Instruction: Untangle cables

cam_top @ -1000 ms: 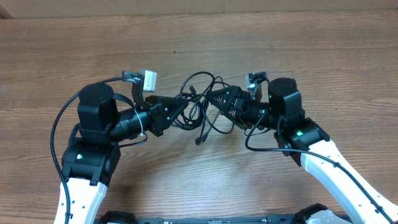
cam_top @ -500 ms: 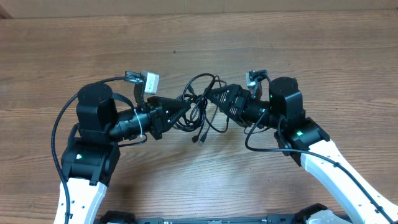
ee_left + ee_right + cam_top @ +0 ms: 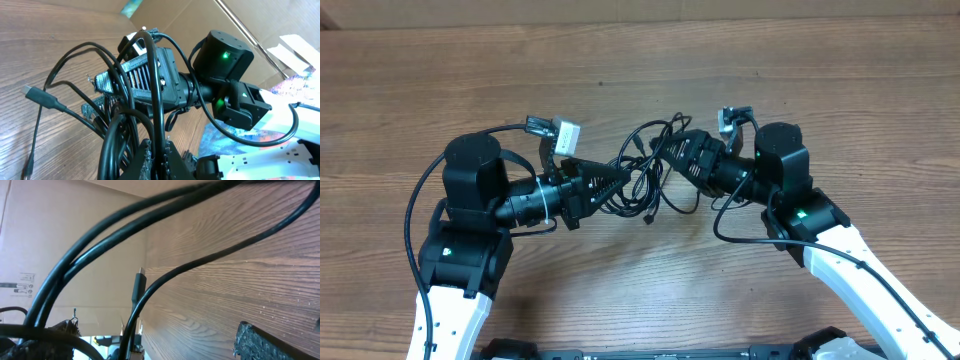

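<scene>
Black, thin and round, the cables [image 3: 645, 178] are sitting as a loose knot of glossy rubbery loops directly between the two grippers, over the matte brown wood-grain table [image 3: 620, 60]. The left gripper [image 3: 623, 178], a pointed wedge of ribbed black plastic, is pinching its jaws tight together on the bundle. In the left wrist view several cords are running down into those closed tips [image 3: 157, 150], and from there they are fanning up and outward in wide arcs. One cord is ending left of the clamped tips in a flat black plug [image 3: 40, 96] with a short metal tip, its end pointing away from the knot.

The right gripper [image 3: 670, 160], the same grooved black plastic, is standing with its jaws spread wide at the opposite side of the knot. Cords are passing through the gap between the jaws, and nothing shows them squeezing a cord. In the right wrist view a rough, grainy black pad [image 3: 265, 342] is showing at the lower edge, with three smooth cords sweeping across above it, clear of its surface
</scene>
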{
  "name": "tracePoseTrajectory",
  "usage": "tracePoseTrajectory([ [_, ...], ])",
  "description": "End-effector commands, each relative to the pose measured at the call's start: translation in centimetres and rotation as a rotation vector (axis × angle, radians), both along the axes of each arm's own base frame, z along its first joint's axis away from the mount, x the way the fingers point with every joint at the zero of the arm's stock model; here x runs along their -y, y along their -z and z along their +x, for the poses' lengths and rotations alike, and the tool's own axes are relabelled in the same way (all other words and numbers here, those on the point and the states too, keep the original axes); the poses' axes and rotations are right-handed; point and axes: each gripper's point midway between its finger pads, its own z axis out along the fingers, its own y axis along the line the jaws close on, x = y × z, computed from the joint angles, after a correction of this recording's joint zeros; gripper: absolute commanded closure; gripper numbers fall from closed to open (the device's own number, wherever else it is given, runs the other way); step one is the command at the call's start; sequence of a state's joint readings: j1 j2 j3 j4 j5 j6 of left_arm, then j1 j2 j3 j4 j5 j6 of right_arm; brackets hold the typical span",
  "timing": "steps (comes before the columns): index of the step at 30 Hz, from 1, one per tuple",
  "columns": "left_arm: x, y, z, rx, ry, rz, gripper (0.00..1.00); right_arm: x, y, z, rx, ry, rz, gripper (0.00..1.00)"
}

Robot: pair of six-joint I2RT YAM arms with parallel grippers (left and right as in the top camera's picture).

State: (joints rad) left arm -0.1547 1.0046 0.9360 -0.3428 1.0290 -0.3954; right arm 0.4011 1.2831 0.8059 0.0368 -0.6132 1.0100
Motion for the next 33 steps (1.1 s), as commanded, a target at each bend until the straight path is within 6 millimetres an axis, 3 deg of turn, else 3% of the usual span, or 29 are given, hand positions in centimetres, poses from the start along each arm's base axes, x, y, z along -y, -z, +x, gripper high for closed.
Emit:
tracePoseTrajectory([
  [1, 0.0, -1.3, -0.2, 0.072, 0.012, 0.004, 0.96, -0.2, -0.8, 0.2, 0.008, 0.005, 0.014, 0.0],
  [13, 0.0, -0.7, 0.7, 0.059, -0.001, 0.009, 0.96, -2.1, -0.6, -1.3, 0.008, -0.044, 0.006, 0.01],
  [16, 0.5, -0.5, 0.6, 0.055, 0.017, 0.01, 0.96, -2.4, -0.7, -1.4, 0.015, -0.043, 0.002, 0.21],
  [22, 2.2, -0.5, 0.1, 0.073, 0.075, 0.005, 0.96, -2.5, -0.7, -1.5, 0.016, -0.043, 0.002, 0.51],
  [33, 2.8, -0.5, 0.2, 0.085, 0.091, 0.006, 0.96, -2.5, -0.6, -1.5, 0.015, -0.045, 0.002, 0.52],
])
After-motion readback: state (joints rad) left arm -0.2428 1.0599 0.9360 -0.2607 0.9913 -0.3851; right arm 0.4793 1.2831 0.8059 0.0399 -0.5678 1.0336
